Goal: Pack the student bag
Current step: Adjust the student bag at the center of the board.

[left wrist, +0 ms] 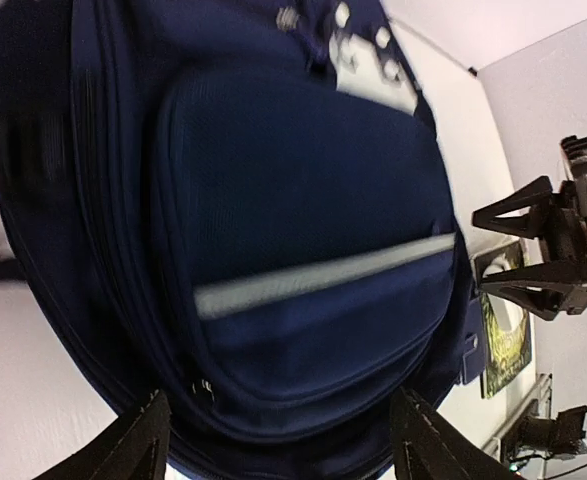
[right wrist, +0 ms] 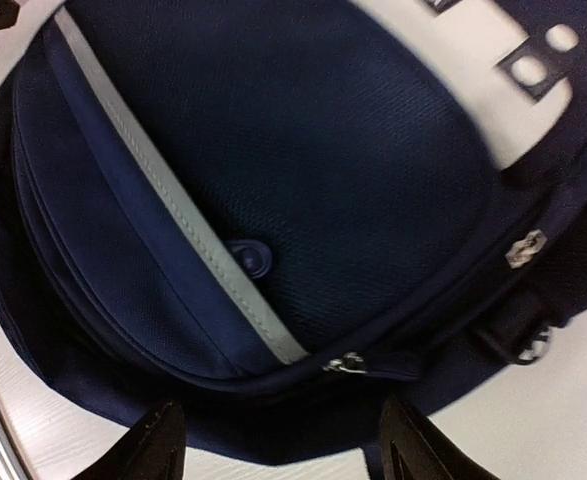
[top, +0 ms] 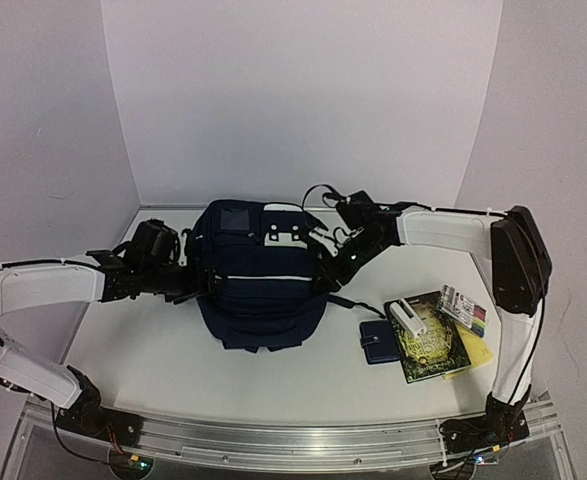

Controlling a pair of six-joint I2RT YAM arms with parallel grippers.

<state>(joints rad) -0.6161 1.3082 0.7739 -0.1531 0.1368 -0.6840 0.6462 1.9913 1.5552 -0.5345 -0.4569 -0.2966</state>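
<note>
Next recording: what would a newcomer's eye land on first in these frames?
The navy bag lies mid-table, flanked by both arms, with the left gripper and right gripper open at its two sides. Next comes the cluster outside the bag on its right: a wallet, a book with a white item on top, and a pack of markers.

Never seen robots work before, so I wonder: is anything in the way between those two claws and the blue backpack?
Nothing visible. The left gripper and right gripper are both open and right beside the student bag, one on each side. The wallet and book lie off to its right, out of the way.
</note>
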